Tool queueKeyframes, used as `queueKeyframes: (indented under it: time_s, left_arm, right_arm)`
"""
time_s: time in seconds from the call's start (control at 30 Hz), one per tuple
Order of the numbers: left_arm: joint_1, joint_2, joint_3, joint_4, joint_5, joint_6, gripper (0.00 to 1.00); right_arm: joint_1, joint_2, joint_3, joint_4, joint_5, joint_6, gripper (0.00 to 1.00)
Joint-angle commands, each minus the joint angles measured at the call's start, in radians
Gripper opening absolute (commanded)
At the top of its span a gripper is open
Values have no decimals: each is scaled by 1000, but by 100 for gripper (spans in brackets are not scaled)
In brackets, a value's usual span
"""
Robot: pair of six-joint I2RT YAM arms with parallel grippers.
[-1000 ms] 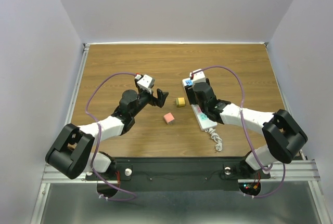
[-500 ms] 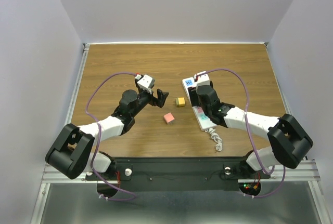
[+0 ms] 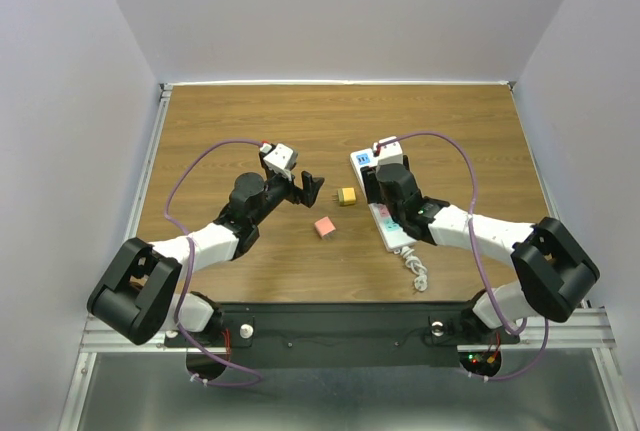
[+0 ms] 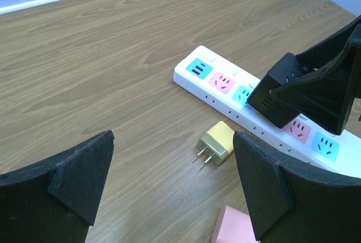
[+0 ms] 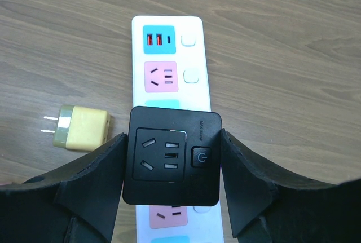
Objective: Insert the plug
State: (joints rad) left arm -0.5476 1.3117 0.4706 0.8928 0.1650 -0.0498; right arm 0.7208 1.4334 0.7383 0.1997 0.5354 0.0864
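Note:
A white power strip (image 3: 362,159) with pink and teal sockets lies right of centre; it also shows in the right wrist view (image 5: 167,45) and the left wrist view (image 4: 210,76). My right gripper (image 3: 386,189) (image 5: 172,164) is shut on a black square plug adapter (image 5: 172,163) (image 4: 282,93), held slightly tilted over the strip's third socket, a teal one. I cannot tell whether its pins are in. My left gripper (image 3: 308,187) (image 4: 172,158) is open and empty, hovering left of a yellow plug (image 3: 347,196) (image 4: 217,143) (image 5: 82,128) that lies on its side.
A pink block (image 3: 324,227) (image 4: 237,229) lies on the wooden table near the yellow plug. The strip's coiled white cord (image 3: 415,269) trails toward the near edge. White walls enclose the table on three sides.
My right gripper with the black adapter has shifted slightly to the right along the strip, then held still. The left arm has not moved.

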Motion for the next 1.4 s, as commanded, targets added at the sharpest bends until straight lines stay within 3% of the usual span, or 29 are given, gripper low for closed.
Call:
queueKeyframes:
  time_s: [0.0, 0.73, 1.13, 1.23, 1.27, 1.3, 1.37]
  left_arm:
    - [5, -23, -1, 52, 4, 8, 98]
    - [6, -23, -3, 52, -9, 8, 98]
    - [6, -22, -3, 52, -15, 7, 98]
    - [6, -23, -4, 52, -15, 7, 98]
    - [6, -25, -4, 52, -15, 7, 98]
    - [6, -26, -6, 54, -15, 7, 98]
    - [6, -28, -6, 52, -15, 5, 98]
  right_arm:
    - [5, 30, 1, -51, 3, 22, 54]
    - [3, 101, 33, -57, -2, 46, 71]
    - [-9, 110, 33, -56, -46, 56, 72]
    - [-14, 122, 33, -56, -54, 64, 59]
    - [-12, 127, 32, -56, -54, 65, 51]
    - [-14, 127, 30, -56, -54, 67, 36]
    - [-12, 125, 27, -56, -46, 72, 23]
